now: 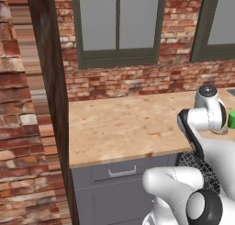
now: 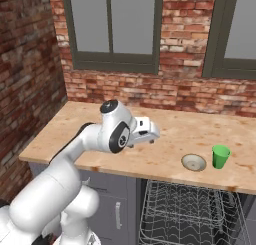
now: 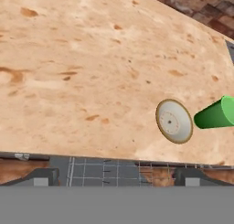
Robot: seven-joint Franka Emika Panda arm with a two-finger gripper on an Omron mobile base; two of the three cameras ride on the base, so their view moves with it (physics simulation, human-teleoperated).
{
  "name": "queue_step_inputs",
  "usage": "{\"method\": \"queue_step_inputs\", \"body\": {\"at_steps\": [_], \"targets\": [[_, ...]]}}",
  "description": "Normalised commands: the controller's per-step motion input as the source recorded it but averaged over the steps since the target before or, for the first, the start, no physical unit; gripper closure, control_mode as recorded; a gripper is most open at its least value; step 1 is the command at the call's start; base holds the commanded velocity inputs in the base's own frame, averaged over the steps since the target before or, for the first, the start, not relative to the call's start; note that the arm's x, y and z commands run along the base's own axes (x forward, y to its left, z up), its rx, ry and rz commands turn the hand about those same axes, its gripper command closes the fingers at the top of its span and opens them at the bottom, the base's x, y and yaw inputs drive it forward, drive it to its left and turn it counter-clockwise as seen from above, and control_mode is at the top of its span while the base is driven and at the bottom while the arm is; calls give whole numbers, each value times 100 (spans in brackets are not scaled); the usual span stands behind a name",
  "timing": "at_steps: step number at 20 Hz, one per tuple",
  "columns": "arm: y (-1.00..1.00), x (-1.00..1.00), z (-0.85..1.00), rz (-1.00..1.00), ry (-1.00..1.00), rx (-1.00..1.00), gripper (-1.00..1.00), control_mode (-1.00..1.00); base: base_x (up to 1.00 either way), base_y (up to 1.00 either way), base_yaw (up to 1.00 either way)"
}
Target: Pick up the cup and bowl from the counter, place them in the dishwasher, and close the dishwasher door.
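Two dishes wait on the counter [image 2: 150,154], both untouched, above the open dishwasher [image 2: 190,214] whose wire rack juts out below the front edge. The hand [image 2: 150,133] hovers well left of them, holding nothing; its fingers look set apart, though only the tips show. The bowl [image 2: 193,162] sits near the counter's edge with the green cup [image 2: 220,156] just beside it. Reaching for either could nudge the neighbour, and the light cup would probably tip or roll off.
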Motion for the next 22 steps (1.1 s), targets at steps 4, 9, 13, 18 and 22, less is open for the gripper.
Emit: {"method": "queue_step_inputs", "body": {"at_steps": [4, 9, 13, 18, 22], "targets": [[-46, 6, 0, 0, -1, -2, -100, -100, 0, 0, 0], [-42, 1, 1, 0, 0, 0, -100, -100, 0, 0, 0], [-38, 0, 6, 0, 0, 3, -100, -100, 0, 0, 0], [-37, 0, 7, 0, 0, 3, -100, -100, 0, 0, 0], [-45, 10, 0, 0, 0, 0, -100, -100, 0, 0, 0]]}}
